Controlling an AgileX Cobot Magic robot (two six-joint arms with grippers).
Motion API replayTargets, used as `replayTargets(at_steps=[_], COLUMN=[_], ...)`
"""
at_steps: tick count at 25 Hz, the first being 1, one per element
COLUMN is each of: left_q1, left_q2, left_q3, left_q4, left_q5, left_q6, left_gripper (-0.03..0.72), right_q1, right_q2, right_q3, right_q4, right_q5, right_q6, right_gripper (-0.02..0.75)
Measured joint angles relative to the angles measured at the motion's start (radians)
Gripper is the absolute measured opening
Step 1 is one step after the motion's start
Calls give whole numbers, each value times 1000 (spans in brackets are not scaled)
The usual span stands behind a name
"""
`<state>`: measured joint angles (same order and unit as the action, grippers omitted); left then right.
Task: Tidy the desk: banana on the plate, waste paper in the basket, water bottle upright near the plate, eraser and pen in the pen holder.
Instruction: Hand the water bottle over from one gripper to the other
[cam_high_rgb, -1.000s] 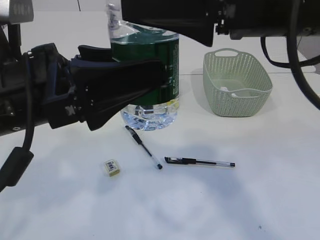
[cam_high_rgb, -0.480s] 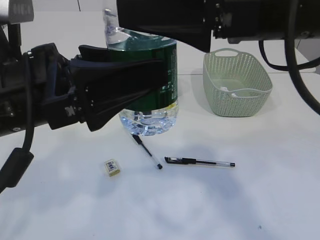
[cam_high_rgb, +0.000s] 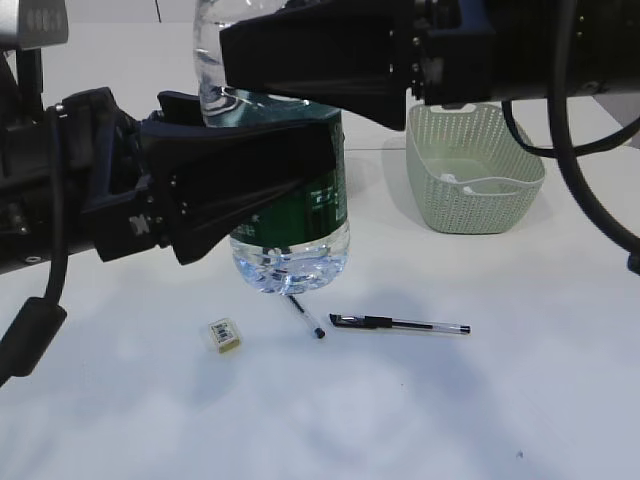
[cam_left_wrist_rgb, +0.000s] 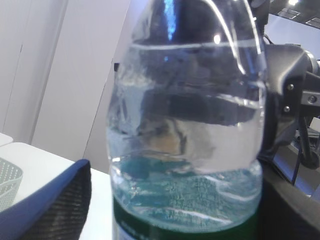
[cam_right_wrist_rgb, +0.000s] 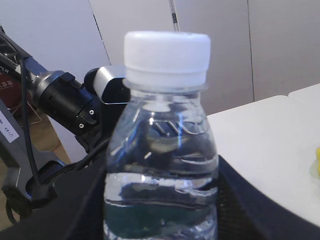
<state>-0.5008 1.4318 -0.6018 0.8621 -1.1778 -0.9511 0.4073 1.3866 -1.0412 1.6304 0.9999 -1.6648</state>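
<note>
The right pincer grips the clear plastic water bottle with dark-green label (cam_high_rgb: 290, 215), held upright above the white desk (cam_high_rgb: 420, 410): left pincer (cam_high_rgb: 250, 175) open round the label, right pincer (cam_high_rgb: 300, 55) closed on the shoulder under the white cap (cam_right_wrist_rgb: 166, 52). Two black pens (cam_high_rgb: 400, 324) lie below.

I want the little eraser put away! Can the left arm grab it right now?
Probably not yet. The left pincer is just closing on the water bottle, so it is busy. The eraser lies bare on the desk with nothing covering it.
</note>
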Motion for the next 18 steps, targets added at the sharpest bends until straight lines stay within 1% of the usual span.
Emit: replayTargets(at_steps=[8,10,15,18], left_q1=[0,0,0,0], left_q2=[0,0,0,0], left_q3=[0,0,0,0], left_q4=[0,0,6,6], left_q5=[0,-2,-11,-13], left_q6=[0,0,0,0], left_gripper=[633,607,505,470], right_q1=[6,6,6,6], right_q2=[7,7,12,12], right_q3=[0,0,0,0], right_q4=[0,2,7,9], right_q5=[-11,-11,-12,-14], right_q6=[1,1,1,1], right_gripper=[407,407,407,407])
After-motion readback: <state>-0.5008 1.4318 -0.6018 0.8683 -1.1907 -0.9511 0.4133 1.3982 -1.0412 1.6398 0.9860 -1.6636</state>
